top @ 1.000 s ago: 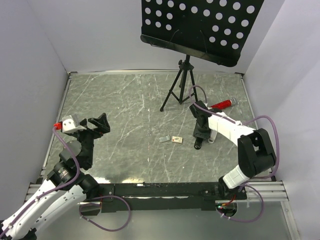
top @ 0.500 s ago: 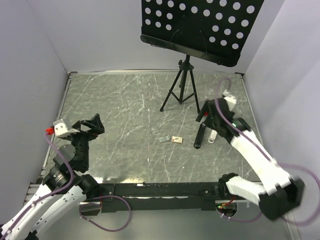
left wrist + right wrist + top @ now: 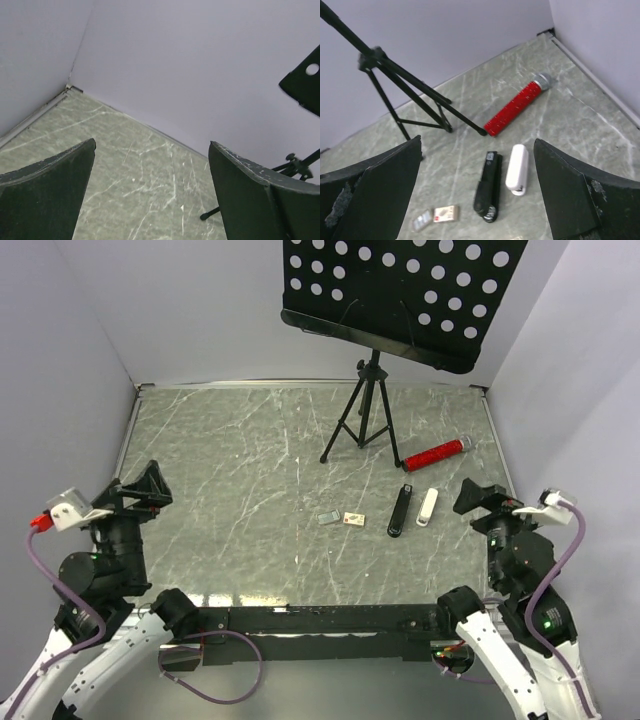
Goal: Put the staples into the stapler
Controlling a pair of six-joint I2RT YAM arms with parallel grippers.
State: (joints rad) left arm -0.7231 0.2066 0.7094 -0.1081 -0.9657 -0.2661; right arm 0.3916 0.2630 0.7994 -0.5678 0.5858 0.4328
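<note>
A black stapler (image 3: 400,511) (image 3: 489,187) lies flat right of the table's middle, with a white stapler (image 3: 427,507) (image 3: 517,168) just to its right. The staples (image 3: 327,518) (image 3: 422,220), a small grey strip, lie left of a tan-and-white box (image 3: 352,519) (image 3: 445,213). My right gripper (image 3: 480,498) (image 3: 477,139) hangs open and empty, raised near the right edge, well back from the staplers. Far to the left my left gripper (image 3: 140,490) (image 3: 151,142) is also open, holding nothing and facing the back wall.
A red cylinder (image 3: 436,453) (image 3: 517,104) lies behind the staplers. A black tripod (image 3: 365,415) (image 3: 405,85) (image 3: 299,165) stands at the back centre, carrying a perforated music stand (image 3: 400,290). Grey walls enclose the marble table (image 3: 230,460) on three sides.
My right gripper has opened, left the black stapler lying on the table and moved up and to the right. The left arm has pulled back toward the left edge.
</note>
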